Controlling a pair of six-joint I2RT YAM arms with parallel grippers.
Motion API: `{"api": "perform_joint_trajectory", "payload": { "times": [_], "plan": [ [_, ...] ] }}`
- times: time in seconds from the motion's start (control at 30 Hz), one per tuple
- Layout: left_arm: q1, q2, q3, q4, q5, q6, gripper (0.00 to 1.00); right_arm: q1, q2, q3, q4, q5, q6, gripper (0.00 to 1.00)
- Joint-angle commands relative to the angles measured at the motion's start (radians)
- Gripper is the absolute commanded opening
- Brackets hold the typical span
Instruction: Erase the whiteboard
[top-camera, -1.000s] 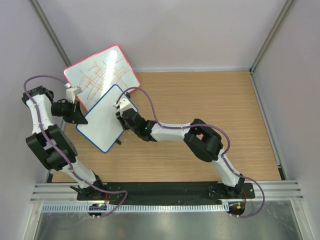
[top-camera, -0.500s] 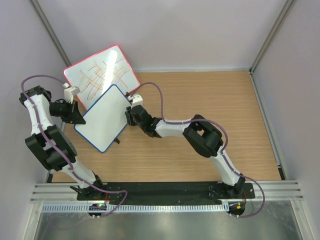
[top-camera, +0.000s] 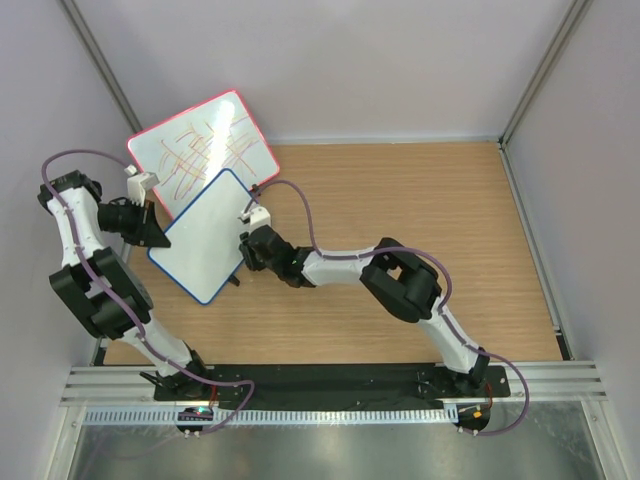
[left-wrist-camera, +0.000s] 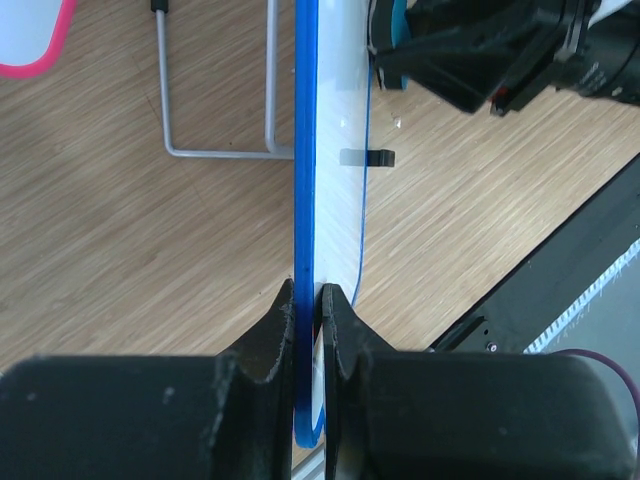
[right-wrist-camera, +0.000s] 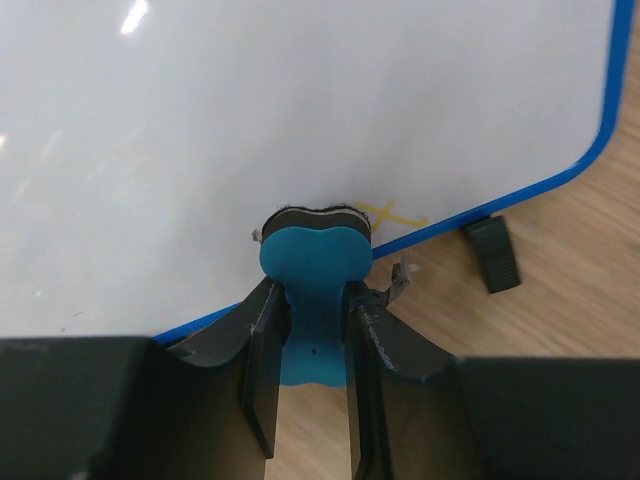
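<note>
The whiteboard (top-camera: 208, 235), white with a thin blue frame, stands tilted at the table's left. My left gripper (top-camera: 150, 232) is shut on its left edge; the left wrist view shows the blue frame (left-wrist-camera: 305, 200) pinched between the jaws (left-wrist-camera: 310, 300). My right gripper (top-camera: 247, 252) is shut on a blue eraser (right-wrist-camera: 312, 280) and presses its dark pad against the whiteboard (right-wrist-camera: 300, 110) near its lower edge. A small yellow scribble (right-wrist-camera: 390, 213) remains just right of the eraser.
A larger red-framed board (top-camera: 200, 145) with orange scribbles leans behind the whiteboard. A wire stand (left-wrist-camera: 215, 100) shows behind the board. A black clip (right-wrist-camera: 492, 255) lies on the wood. Grey walls (top-camera: 40, 120) enclose the table; a black rail (top-camera: 330, 380) runs along the near edge.
My right gripper with the eraser has swept along the board's right side, up toward the edge, then back down to the lower edge. The left gripper and board shifted slightly left.
</note>
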Motion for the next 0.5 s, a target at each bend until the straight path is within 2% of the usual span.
{"api": "perform_joint_trajectory", "payload": {
  "times": [0.0,0.2,0.37,0.47],
  "plan": [
    [0.012,0.005,0.048,-0.006,-0.034,0.068,0.00,0.036,0.020,0.058,-0.042,-0.065,0.022,0.01],
    [0.010,0.002,0.052,-0.014,-0.034,0.077,0.00,0.010,0.019,0.056,-0.062,-0.044,0.079,0.01],
    [0.010,0.000,0.060,-0.022,-0.030,0.080,0.00,-0.084,-0.023,-0.001,-0.073,-0.005,0.165,0.01],
    [0.010,0.002,0.065,-0.022,-0.027,0.080,0.00,-0.102,-0.014,0.022,-0.091,-0.019,0.170,0.01]
  ]
}}
